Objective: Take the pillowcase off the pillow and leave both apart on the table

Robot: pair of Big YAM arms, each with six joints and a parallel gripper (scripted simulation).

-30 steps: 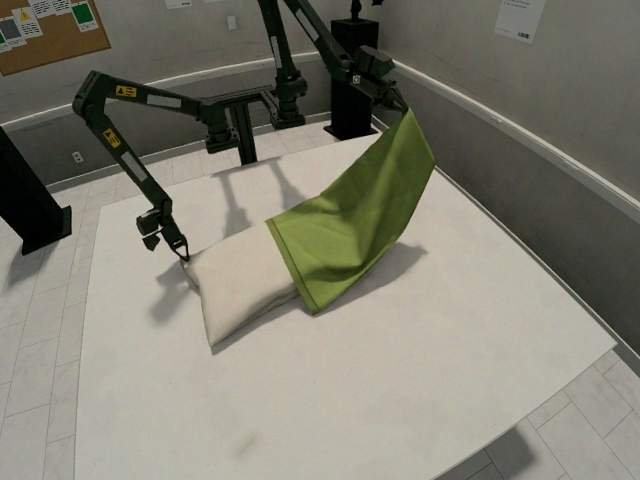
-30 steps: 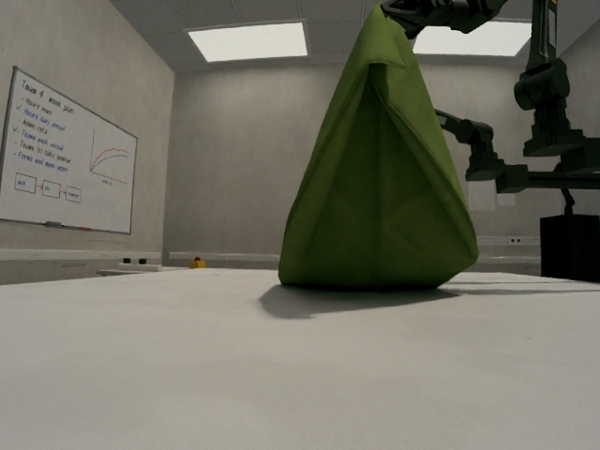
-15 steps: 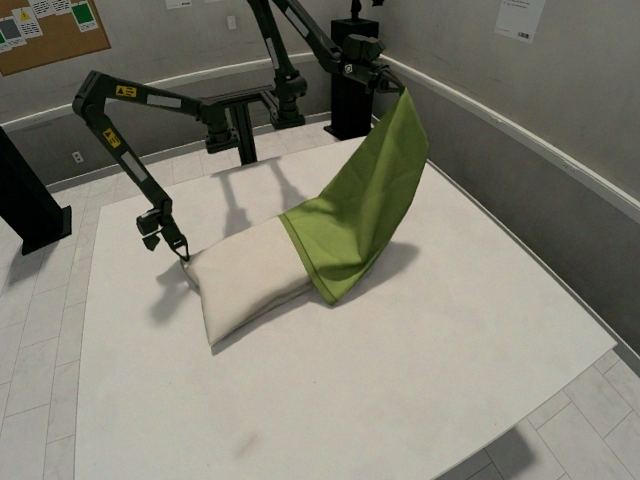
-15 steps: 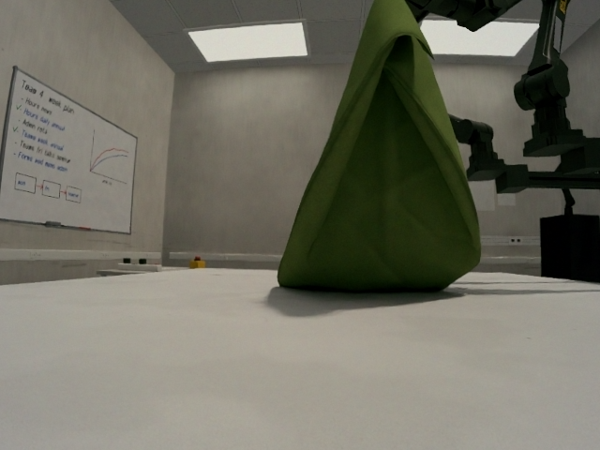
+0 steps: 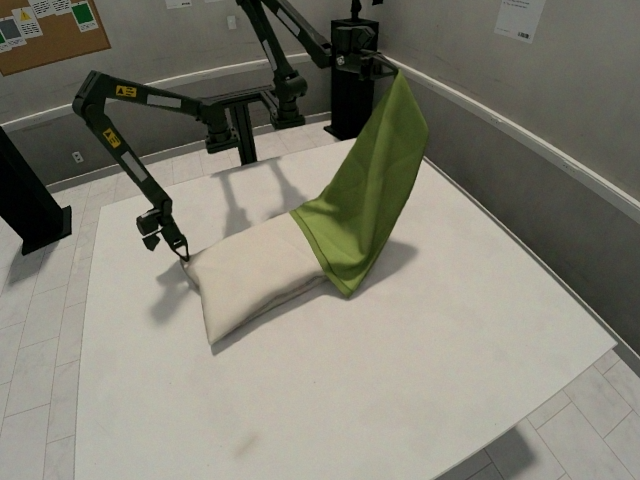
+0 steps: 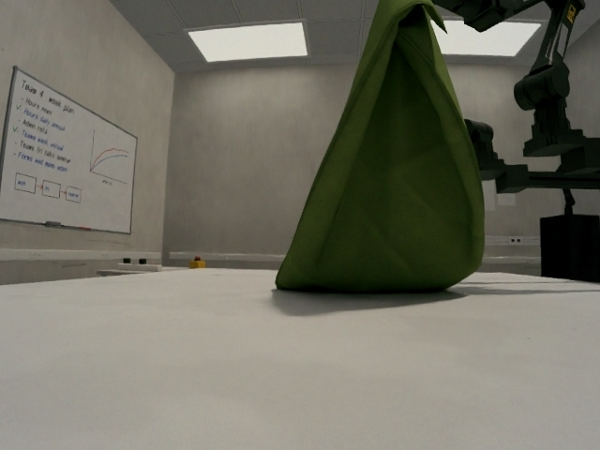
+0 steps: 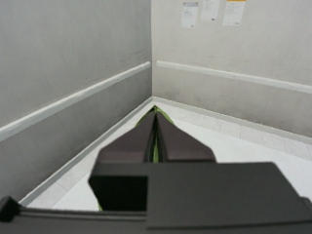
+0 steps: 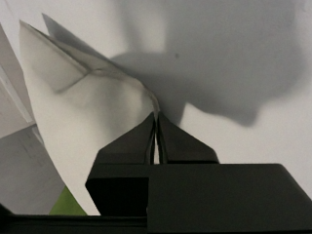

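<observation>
From the top view, take the pillow [image 5: 258, 263] [image 8: 97, 112] as your clock's centre: it lies on the table [image 5: 336, 403] [image 6: 291, 378] [image 7: 283, 163] [image 8: 273, 146]. At your 2 o'clock, the pillowcase [image 5: 372, 180] [image 6: 397, 193] [image 7: 142, 119] [image 8: 68, 205] covers the pillow's end, its far part rising off the table. You have the left gripper [image 5: 395, 70] [image 7: 155, 117] at 1 o'clock, at the case's raised tip, and the right gripper [image 5: 187, 258] [image 8: 156, 117] between 9 and 10, at the pillow's corner.
</observation>
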